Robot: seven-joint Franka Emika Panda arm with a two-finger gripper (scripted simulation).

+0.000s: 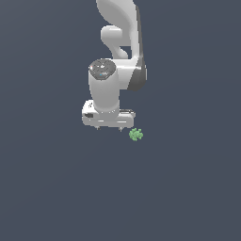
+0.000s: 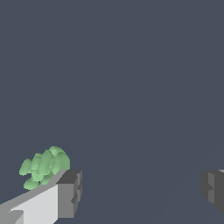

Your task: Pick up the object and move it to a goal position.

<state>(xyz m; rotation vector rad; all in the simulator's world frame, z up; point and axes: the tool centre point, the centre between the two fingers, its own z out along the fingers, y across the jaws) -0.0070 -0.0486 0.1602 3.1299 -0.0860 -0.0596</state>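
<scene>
Green and knobbly, the object point(image 1: 136, 134) sits alone on the flat slate-grey floor point(image 1: 52, 188), a small lumpy cluster with short rounded prongs. In the exterior view the white arm point(image 1: 120, 44) comes down from twelve o'clock, its wrist pointing straight at the ground, and the gripper point(image 1: 109, 127) hangs at the arm's lower end. The green cluster lies at about four o'clock from the gripper, just beside its end on the exterior view's right, outside the span of the two short fingertips and not between them. Whether the tips reach the floor cannot be told from this angle.

The wrist view gives the closer look. Two dark grey finger pads point(image 2: 70, 193) show near the frame's edges with a wide stretch of bare floor between them, so the jaws are spread wide and carry nothing. The object point(image 2: 43, 167) shows on the outer side of one pad, beyond it, with a pale grey finger body point(image 2: 37, 205) overlapping its lower part. The green lumps sit right against that finger in the picture; actual contact cannot be judged. The other pad point(image 2: 213, 188) is well apart from the cluster, across the gap.
</scene>
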